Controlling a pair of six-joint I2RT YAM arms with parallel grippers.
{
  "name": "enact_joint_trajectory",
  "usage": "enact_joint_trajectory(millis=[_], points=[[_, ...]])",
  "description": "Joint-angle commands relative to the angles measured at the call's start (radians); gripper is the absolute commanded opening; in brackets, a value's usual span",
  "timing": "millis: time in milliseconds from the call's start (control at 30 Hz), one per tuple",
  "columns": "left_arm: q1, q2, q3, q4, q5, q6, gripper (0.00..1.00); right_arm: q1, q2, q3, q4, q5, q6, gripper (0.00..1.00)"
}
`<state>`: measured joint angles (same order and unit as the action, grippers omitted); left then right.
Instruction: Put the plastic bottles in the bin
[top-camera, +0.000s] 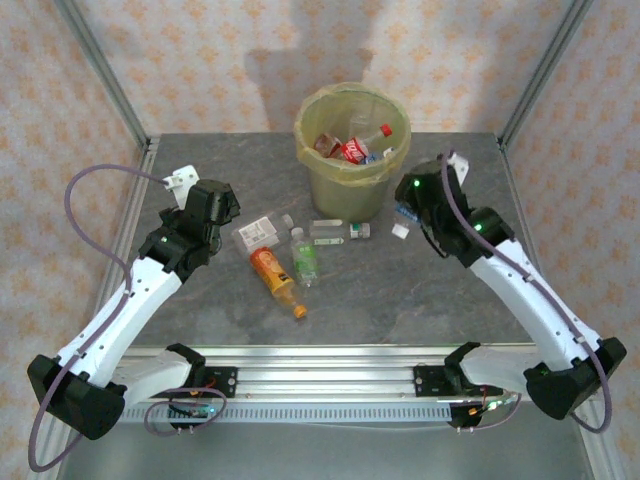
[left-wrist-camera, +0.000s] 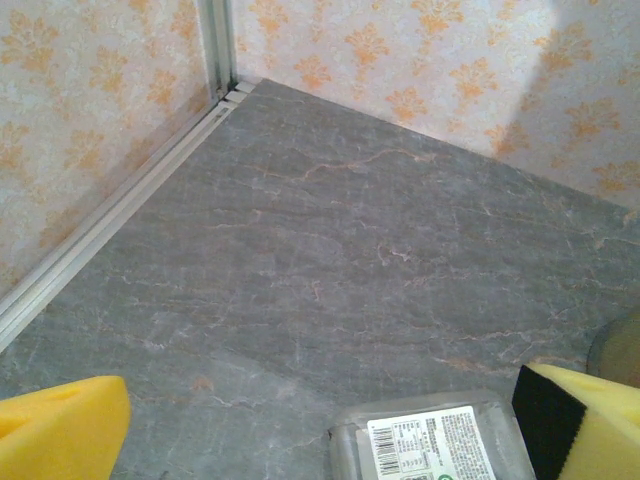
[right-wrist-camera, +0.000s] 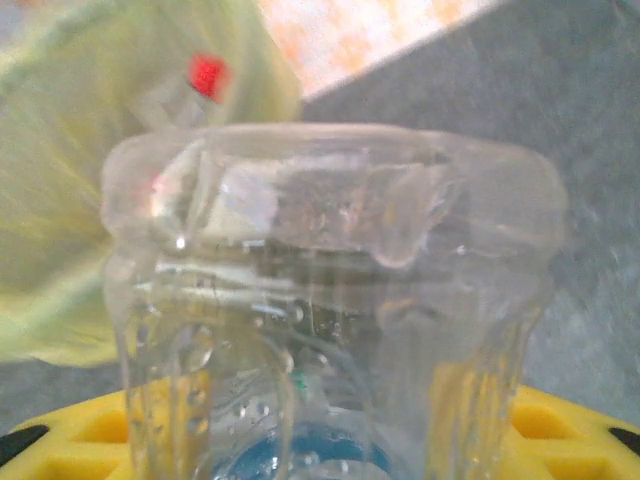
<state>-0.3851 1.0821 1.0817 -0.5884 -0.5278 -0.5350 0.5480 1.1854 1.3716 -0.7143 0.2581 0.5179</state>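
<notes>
- right hand (top-camera: 408, 208) is pinching a clear blue-label bottle (right-wrist-camera: 330, 300) between its yellow fingers (right-wrist-camera: 560, 430). The bottle runs out past the fingertips.
- That hand and bottle sit just right of the bin (top-camera: 352, 150), close to its wall. In the wrist view the bin is a blur to the bottle's left.
- left hand (left-wrist-camera: 320, 400) is spread wide, well left of the bin, over the worktop (left-wrist-camera: 330, 250).
- white-label bottle (left-wrist-camera: 430, 440) lies flat on the worktop, by the right finger in the wrist view. Can't tell whether they touch; not gripped.
- Lying on the worktop on the arms' side of the bin: orange bottle (top-camera: 272, 272), green bottle (top-camera: 304, 258), small clear bottle (top-camera: 340, 230).
- Inside the bin: red-label bottle (top-camera: 355, 150) with a red cap, plus a few more.
</notes>
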Motion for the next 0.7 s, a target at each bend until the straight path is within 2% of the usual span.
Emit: enact_joint_trajectory(millis=[0, 233, 667], points=[[0.009, -0.001, 0.001, -0.027, 0.006, -0.029, 1.0, -0.003, 0.099, 0.154, -0.005, 0.014, -0.146, 0.45], [0.009, -0.011, 0.004, -0.039, 0.032, -0.037, 1.0, -0.018, 0.349, 0.461, 0.037, -0.055, -0.209, 0.45], [0.009, -0.035, -0.01, -0.053, 0.066, -0.033, 1.0, -0.084, 0.806, 0.926, 0.039, -0.157, -0.133, 0.44]])
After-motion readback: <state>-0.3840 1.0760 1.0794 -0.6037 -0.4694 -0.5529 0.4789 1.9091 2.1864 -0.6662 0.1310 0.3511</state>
